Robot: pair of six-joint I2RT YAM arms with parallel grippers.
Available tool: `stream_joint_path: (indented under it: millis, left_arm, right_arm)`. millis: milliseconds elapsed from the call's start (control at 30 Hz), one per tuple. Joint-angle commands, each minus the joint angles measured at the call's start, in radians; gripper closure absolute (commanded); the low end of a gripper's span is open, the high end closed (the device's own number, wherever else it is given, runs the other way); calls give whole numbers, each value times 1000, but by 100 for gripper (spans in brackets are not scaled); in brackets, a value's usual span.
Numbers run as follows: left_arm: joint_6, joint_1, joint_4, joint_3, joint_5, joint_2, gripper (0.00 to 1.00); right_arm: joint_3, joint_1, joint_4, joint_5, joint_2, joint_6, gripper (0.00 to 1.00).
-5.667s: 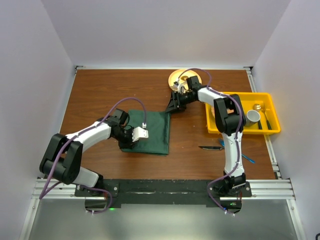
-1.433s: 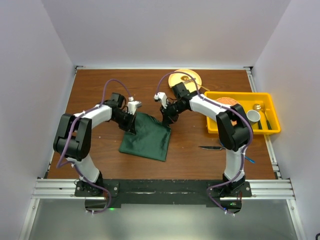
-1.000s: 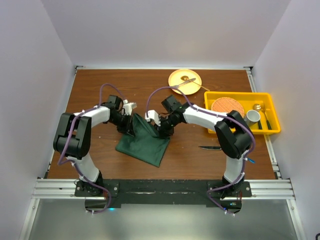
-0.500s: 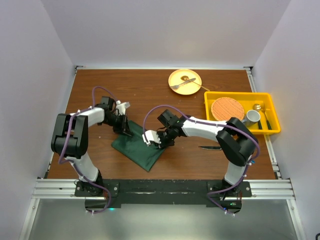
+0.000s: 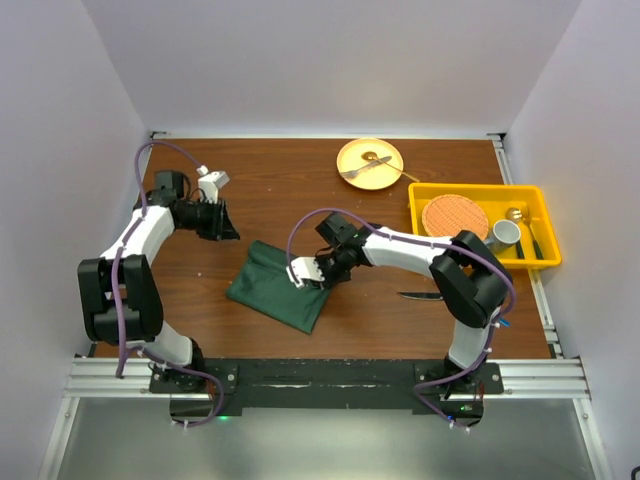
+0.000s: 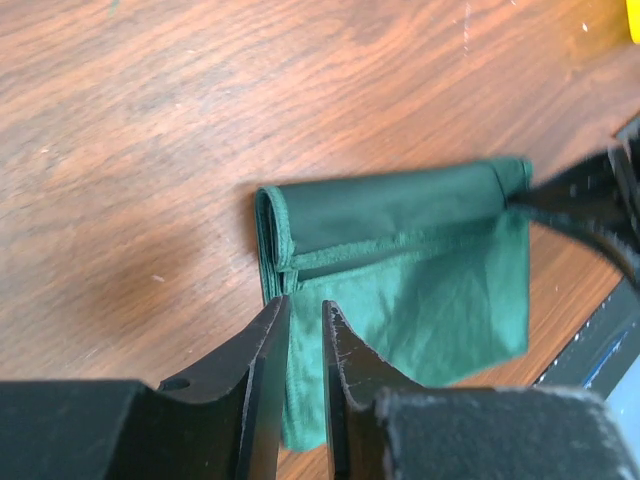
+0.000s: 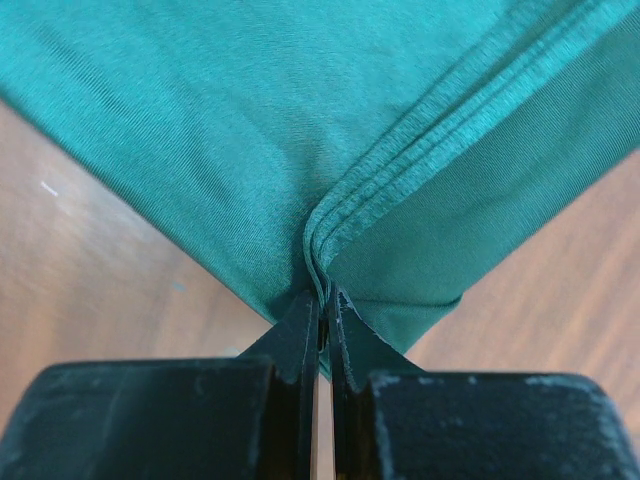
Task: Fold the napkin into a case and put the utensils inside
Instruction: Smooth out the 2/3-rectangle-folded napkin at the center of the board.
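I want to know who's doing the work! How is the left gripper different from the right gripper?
The right gripper is shut, pinching a folded edge of the green napkin; the left gripper is slightly open and holds nothing. The right gripper is at the napkin; the left gripper hangs apart from it. Both have black fingers.

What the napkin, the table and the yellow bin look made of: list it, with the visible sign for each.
The napkin: woven cloth, matte dark green; fine ribbed weave, stitched hems and soft folds show.
The table: wood or wood-look laminate, slight sheen; brown grain streaks, cannot tell which.
The yellow bin: likely moulded plastic; smooth, uniform bright colour, thin rim.
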Motion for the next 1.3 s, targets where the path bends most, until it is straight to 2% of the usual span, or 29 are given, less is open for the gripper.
stream_joint_path:
  millis: [0,300,400,733,1000,1133,1167,1200,1233,1267]
  left_arm:
    - [69,-14,55,-15,61,-23,76]
    - [59,-222,129,8,-120,32,68]
    - [58,-253,163,13,-156,47,67]
    - [119,-287,148,37,-236,196,67]
    - [144,-288,82,22,-275,247,77]
    - [132,-288,74,7,-308,236,80]
    - [126,-288,71,2,-312,235,80]
    - [119,-288,71,-1,-312,235,81]
    - [104,-288,71,-4,-316,232,83]
    - [98,-288,73,-12,-319,230,83]
  right_arm:
    - [45,-55,-37,40,0,-170,100]
    - [12,-60,9,62,-7,-376,100]
    - [-9,-70,32,60,-14,-440,100]
    - [-23,-98,72,56,-4,-549,100]
    - [12,-110,115,74,30,-560,100]
    - [32,-118,124,92,12,-519,79]
    - [38,-119,121,100,6,-504,69]
    - [57,-127,115,102,-2,-488,65]
    - [71,-129,102,103,-17,-455,58]
    - [86,-135,63,105,-23,-441,56]
